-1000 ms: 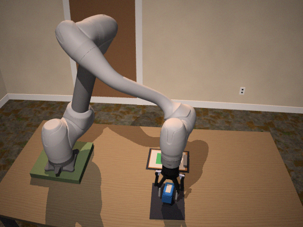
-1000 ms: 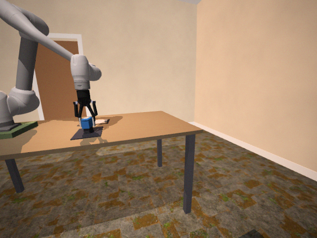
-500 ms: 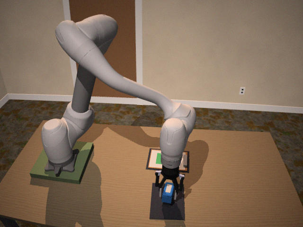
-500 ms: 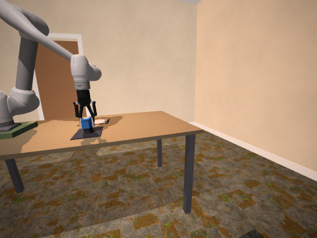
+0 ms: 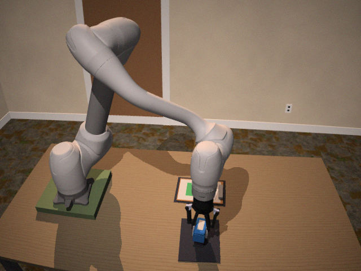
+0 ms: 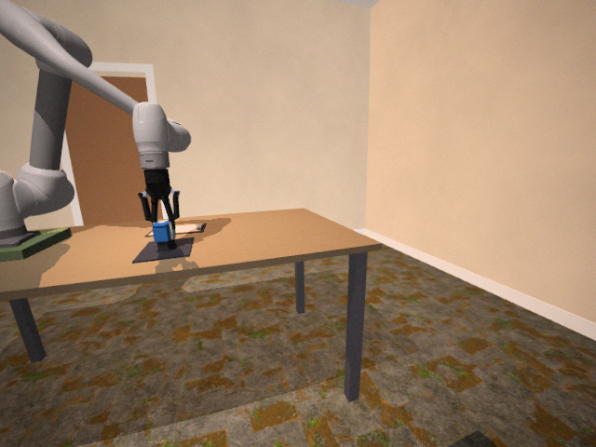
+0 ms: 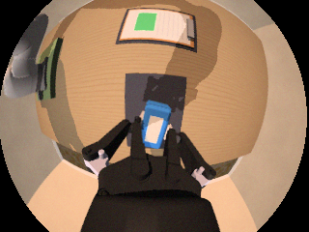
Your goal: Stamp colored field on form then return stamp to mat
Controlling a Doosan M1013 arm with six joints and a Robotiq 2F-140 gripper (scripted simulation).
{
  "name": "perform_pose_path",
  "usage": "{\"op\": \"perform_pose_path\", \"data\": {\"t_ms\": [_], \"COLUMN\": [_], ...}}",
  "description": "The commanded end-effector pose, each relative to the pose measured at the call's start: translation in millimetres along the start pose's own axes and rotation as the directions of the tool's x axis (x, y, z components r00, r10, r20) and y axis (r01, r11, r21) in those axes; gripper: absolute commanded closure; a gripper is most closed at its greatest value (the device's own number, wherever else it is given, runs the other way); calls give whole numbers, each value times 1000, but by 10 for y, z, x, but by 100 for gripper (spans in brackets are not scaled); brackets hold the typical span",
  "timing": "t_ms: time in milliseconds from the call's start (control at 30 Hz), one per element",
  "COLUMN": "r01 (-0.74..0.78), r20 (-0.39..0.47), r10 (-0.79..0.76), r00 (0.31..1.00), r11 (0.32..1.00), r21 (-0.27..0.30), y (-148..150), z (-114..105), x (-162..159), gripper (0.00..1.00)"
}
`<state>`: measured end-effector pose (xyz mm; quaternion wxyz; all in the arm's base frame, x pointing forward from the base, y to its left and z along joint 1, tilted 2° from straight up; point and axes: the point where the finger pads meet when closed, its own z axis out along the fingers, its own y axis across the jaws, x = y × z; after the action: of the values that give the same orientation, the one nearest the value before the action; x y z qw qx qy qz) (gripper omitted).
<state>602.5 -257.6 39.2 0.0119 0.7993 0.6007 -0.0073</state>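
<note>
Beige walls and a brown door stand behind a wooden table (image 5: 262,210). On it, the gripper (image 5: 201,226) points straight down, and its two black fingers are squeezed onto the sides of the blue stamp (image 5: 199,231), so it is holding the stamp. The stamp stands upright on the dark mat (image 5: 189,253), near the mat's middle. Just past the mat lies the form (image 7: 170,26) with its green field (image 7: 146,22), partly hidden under the robot's wrist in the top view. The hold looks like it sits on the upper part of the stamp, so the stamp could tip or slip when it is lifted, and then it would not land flat on the field. A fast swing could do that too. The way to the form is short, and nothing lies between mat and form. The table has lots of room to the right, and its front edge is near the mat. The arm's green base plate (image 5: 100,178) sits well apart on the left.
</note>
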Motion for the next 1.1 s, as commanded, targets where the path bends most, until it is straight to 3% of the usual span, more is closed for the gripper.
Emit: {"op": "perform_pose_path", "data": {"t_ms": [0, 967, 1067], "r01": [0, 0, 0], "r20": [0, 0, 0], "r10": [0, 0, 0], "r00": [1000, 1000, 1000], "r11": [1000, 1000, 1000], "r21": [0, 0, 0], "y": [0, 0, 0], "z": [-1, -8, -82], "x": [0, 0, 0], "gripper": [82, 82, 82]}}
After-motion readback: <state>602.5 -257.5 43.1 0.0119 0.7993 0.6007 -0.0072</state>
